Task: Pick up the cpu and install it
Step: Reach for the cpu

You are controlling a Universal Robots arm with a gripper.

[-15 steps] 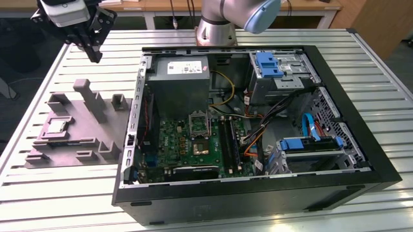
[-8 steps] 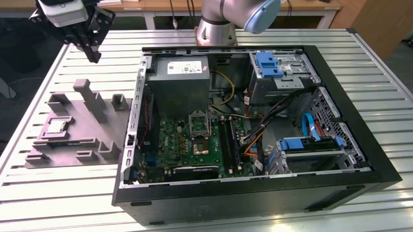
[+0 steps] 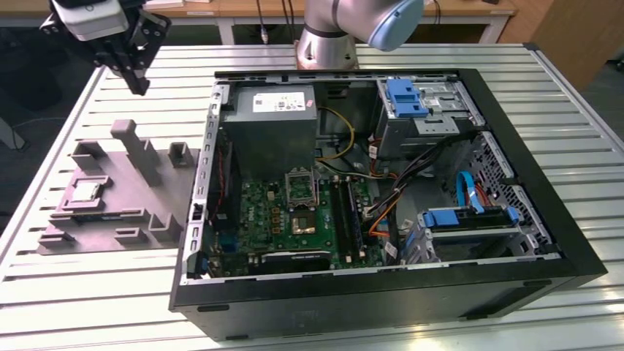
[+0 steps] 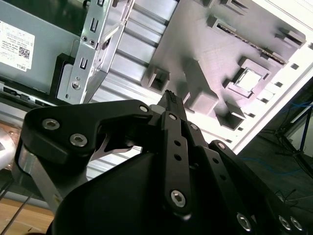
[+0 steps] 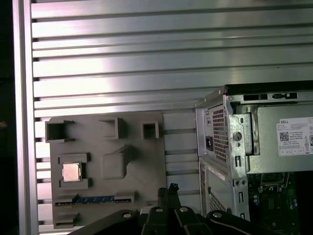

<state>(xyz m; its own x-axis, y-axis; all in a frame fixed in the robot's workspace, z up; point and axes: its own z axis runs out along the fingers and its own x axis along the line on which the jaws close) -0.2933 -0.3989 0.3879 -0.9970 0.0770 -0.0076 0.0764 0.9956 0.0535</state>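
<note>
Tool: the tool [image 3: 139, 82] is hanging above the counter [image 3: 98, 292] near the tray's edge, closed down narrow and gripping nothing.
Cpu: one cpu [image 3: 86, 191] is lying flat in a square pocket of the one grey tray [image 3: 122, 194] (the pocket walls are probably keeping it squared for a grasp), well apart from the tool.
Socket: one metal-framed socket [image 3: 300, 186] is sitting on the green board [image 3: 292, 219] inside the one open computer case [image 3: 546, 183].

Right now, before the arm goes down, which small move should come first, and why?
Probably shift the claw sideways until it hangs over the cpu. The claw looks shut and empty, held high, and the cpu lies in a pocket of the grey tray, off to one side of the claw tip.
</note>
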